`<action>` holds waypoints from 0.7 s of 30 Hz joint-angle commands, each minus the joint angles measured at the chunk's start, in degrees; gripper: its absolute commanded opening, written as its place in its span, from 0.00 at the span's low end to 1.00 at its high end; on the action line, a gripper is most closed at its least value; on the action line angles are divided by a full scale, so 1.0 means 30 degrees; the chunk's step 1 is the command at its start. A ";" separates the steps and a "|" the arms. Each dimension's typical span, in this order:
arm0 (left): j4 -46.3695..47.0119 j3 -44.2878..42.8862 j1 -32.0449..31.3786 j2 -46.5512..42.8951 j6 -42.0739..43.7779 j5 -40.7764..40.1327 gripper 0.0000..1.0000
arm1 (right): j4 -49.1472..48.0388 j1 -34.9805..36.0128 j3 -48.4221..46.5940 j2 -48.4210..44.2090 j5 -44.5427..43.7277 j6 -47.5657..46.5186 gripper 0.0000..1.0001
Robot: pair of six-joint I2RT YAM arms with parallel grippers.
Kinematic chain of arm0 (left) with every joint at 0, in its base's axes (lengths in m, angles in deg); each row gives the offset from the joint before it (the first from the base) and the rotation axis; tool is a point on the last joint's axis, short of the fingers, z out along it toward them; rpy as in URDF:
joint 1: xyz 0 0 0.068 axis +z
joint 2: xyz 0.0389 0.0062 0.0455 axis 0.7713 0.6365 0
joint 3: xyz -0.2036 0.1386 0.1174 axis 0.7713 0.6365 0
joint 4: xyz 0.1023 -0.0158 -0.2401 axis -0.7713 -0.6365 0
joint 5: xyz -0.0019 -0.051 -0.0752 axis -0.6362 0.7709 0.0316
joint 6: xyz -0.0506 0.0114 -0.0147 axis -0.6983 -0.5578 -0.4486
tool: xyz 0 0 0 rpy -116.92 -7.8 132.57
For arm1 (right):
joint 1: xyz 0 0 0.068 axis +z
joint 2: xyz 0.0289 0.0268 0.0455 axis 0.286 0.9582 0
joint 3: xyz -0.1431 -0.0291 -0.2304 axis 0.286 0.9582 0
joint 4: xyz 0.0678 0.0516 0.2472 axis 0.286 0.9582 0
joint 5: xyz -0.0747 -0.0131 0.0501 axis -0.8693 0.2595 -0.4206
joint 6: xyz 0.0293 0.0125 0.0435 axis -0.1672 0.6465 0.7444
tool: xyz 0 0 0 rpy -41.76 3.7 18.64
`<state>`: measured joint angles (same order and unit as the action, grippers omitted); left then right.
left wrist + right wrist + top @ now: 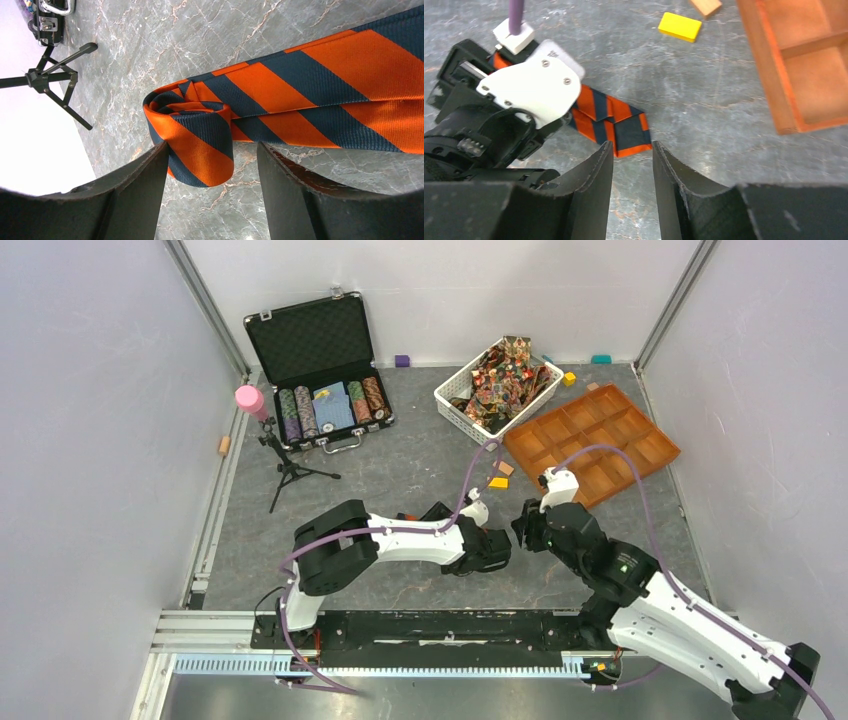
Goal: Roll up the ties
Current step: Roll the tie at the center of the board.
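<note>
Viewing from above, you see almost nothing of the striped tie (310, 85), since the left arm covers it on the bench (150, 45); the left wrist view cuts its ribbed orange-and-navy band off at the right edge. Its loosely coiled end (200, 140) lies between the fingers of the left gripper (212, 147), standing wide, unclamped. The right gripper (632, 144) stands narrowly parted and empty, tips well above the bench.
</note>
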<state>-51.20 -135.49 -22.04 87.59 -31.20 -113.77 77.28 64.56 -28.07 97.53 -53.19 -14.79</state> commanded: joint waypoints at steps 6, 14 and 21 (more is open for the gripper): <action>0.0875 -0.0408 -0.0161 0.0344 -0.0943 0.0562 0.71 | 0.2026 -0.0012 -0.1255 -0.2156 -0.4002 0.1199 0.42; 0.1812 -0.0489 -0.0151 0.0314 -0.0579 0.1270 0.71 | 0.2025 -0.0018 -0.1247 -0.2378 -0.3877 0.1216 0.42; 0.2966 -0.0194 -0.0173 0.0080 -0.0259 0.2075 0.71 | 0.2022 -0.0014 -0.1243 -0.2311 -0.3838 0.1197 0.42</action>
<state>-47.03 -135.51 -22.04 88.22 -31.13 -110.01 83.71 64.54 -29.78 90.53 -63.44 -11.84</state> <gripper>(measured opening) 0.710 0.419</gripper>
